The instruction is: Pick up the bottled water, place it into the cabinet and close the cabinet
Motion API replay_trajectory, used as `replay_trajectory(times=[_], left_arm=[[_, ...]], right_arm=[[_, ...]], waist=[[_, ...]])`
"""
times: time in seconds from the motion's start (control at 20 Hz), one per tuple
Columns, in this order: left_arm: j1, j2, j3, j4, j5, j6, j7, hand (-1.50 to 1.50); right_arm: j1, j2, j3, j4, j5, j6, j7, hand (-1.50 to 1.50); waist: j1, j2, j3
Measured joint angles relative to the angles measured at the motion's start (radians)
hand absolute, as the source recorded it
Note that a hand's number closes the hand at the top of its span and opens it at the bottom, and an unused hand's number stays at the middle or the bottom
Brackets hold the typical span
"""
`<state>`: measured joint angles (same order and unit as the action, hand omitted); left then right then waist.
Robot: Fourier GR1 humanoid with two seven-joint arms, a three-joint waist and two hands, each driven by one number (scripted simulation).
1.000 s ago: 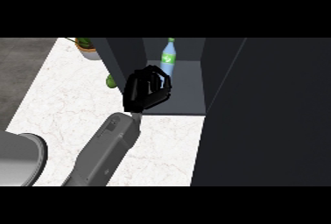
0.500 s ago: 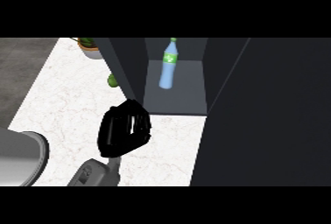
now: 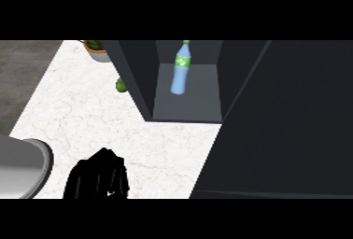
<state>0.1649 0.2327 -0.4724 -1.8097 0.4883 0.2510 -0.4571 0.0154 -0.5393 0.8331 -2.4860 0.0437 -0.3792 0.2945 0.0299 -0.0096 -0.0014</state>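
Nearest me, 1 black hand (image 3: 98, 179) shows at the lower edge over the white counter (image 3: 82, 116); I can't tell which hand it is or how its fingers are set, and it holds nothing. Farther off, the bottled water (image 3: 179, 74) stands inside the open cabinet (image 3: 186, 107). A potted plant (image 3: 98, 49) sits beyond, left of the cabinet.

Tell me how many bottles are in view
1. The bottle stands upright inside the open cabinet, near the middle of its floor. Others could be hidden behind the cabinet's walls or door.
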Motion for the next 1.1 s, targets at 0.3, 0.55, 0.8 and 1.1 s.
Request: replay_trajectory(times=[0.3, 0.55, 0.8, 1.1], left_arm=[[0.206, 0.092, 0.013, -0.145, 0.013, -0.049, -0.059, 1.5], [0.334, 0.163, 0.057, -0.244, 0.046, -0.092, -0.087, 1.5], [0.446, 0.207, 0.113, -0.293, 0.084, -0.159, -0.139, 1.5], [0.564, 0.257, 0.195, -0.318, 0.141, -0.25, -0.189, 1.5]], right_arm=[[-0.091, 0.056, 0.005, 0.015, -0.001, 0.014, 0.109, 1.5], [-0.223, 0.181, 0.018, 0.046, 0.039, -0.004, 0.237, 1.5], [-0.399, 0.374, 0.005, 0.125, 0.089, -0.017, 0.36, 1.5], [-0.574, 0.493, -0.142, 0.282, 0.031, -0.026, 0.412, 1.5]], waist=[[-0.001, 0.0, -0.002], [-0.002, 0.0, -0.002], [-0.004, 0.003, -0.001], [-0.001, 0.007, 0.0]])
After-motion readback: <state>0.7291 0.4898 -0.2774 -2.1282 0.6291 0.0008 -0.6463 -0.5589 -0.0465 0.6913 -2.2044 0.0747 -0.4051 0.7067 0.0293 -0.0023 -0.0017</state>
